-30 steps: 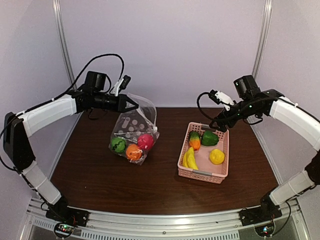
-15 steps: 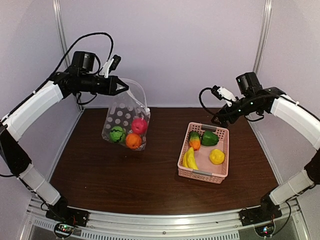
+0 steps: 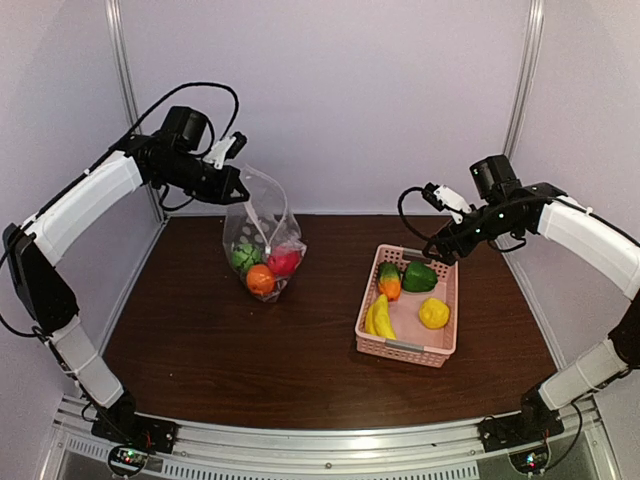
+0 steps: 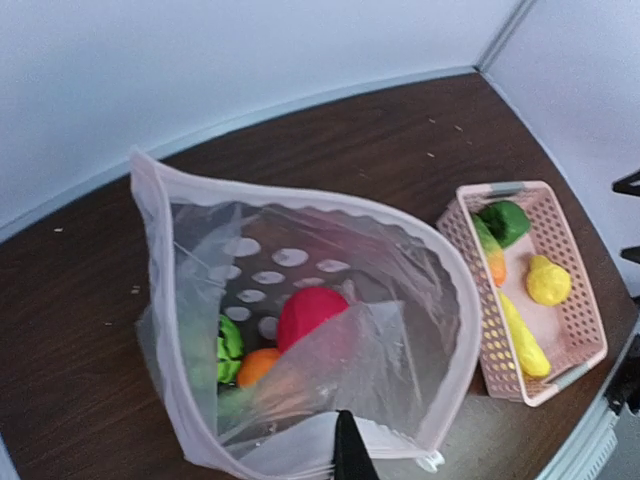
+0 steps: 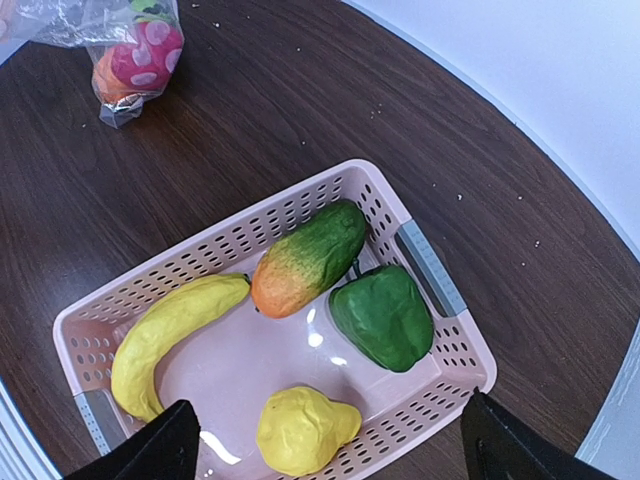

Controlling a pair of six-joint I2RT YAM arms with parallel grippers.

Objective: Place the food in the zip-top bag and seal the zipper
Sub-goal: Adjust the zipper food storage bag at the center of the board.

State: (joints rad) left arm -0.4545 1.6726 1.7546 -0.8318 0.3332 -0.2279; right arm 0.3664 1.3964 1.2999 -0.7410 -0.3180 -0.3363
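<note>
The right gripper (image 3: 441,250) is spread wide and holds nothing. It hangs over the far side of the pink basket (image 3: 405,351), so the food in there is right below it. The right arm is the near one for that food.

In the basket, the banana (image 3: 379,316) lies long-ways along the left wall. The lemon (image 3: 433,313) sits by the right wall and the green pepper (image 3: 419,275) at the far end.

The zip-top bag (image 3: 262,235) is well to the left of the basket. The left gripper (image 3: 233,186) pinches its top edge and holds it up, mouth open. A red apple (image 4: 312,315), an orange (image 4: 258,366) and a green striped ball (image 4: 230,350) are inside.

The next grab looks like straight down, then left to the bag.
</note>
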